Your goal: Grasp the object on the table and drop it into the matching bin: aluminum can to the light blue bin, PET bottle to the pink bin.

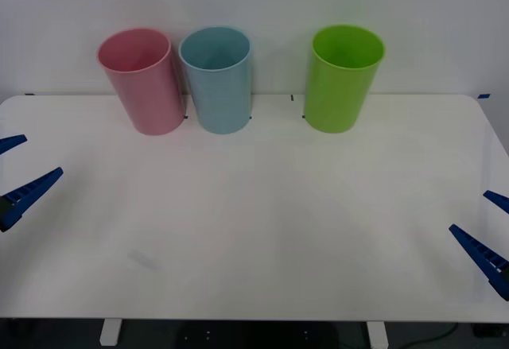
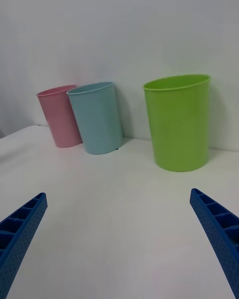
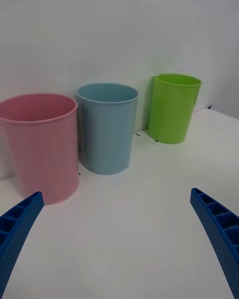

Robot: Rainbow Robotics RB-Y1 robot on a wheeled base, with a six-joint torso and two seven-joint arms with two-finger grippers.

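The pink bin [image 1: 143, 87] and the light blue bin [image 1: 218, 85] stand side by side at the back left of the white table [image 1: 262, 222]. The right wrist view shows the pink bin [image 2: 59, 117] and the light blue bin [image 2: 97, 119] again, as does the left wrist view: pink bin [image 3: 42, 147], light blue bin [image 3: 106, 129]. The object, whether aluminum can or PET bottle, is out of view. My left gripper [image 1: 21, 170] hangs open over the table's left edge. Over the right edge my right gripper [image 1: 487, 226] is open too. Nothing is between either pair of fingers.
A bright green bin [image 1: 343, 83] stands at the back, right of centre, a gap apart from the light blue one. A white wall rises just behind the bins. The table's front edge runs along the bottom of the front view.
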